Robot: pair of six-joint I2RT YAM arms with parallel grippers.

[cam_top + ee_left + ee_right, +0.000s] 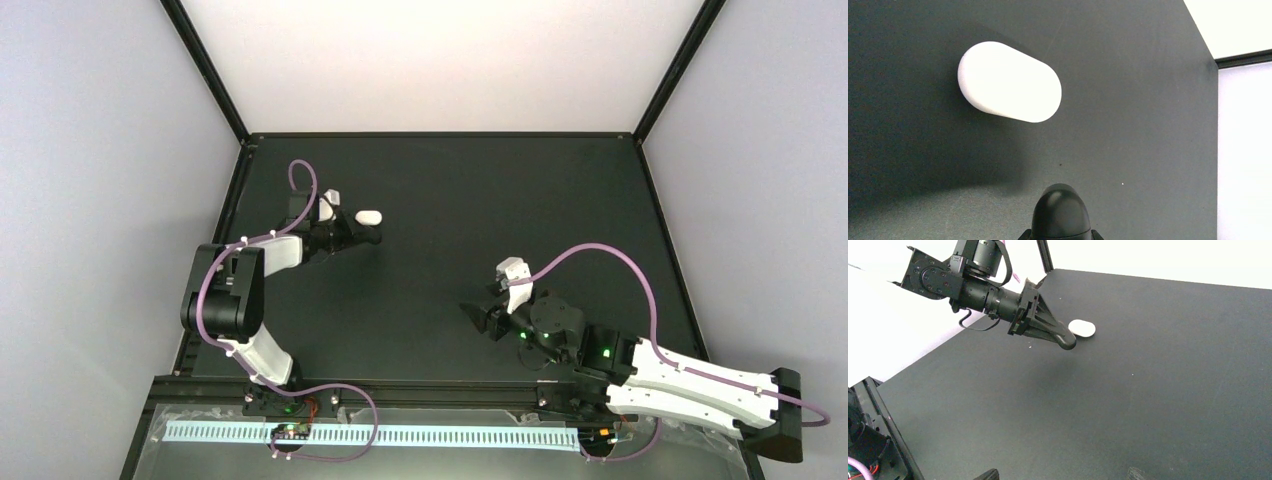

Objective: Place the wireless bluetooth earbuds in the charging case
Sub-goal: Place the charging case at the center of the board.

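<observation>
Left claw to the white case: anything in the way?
Nothing visible. Only bare black table lies between the left claw and the closed white charging case; the two are apart, not touching. No earbuds show in any view.

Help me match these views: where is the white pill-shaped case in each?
Top external: white case, left of centre, upper half.
Left wrist: upper left.
Right wrist: upper centre.
Shared landmark: the dark tip of the left end effector, close to it in every view.
</observation>
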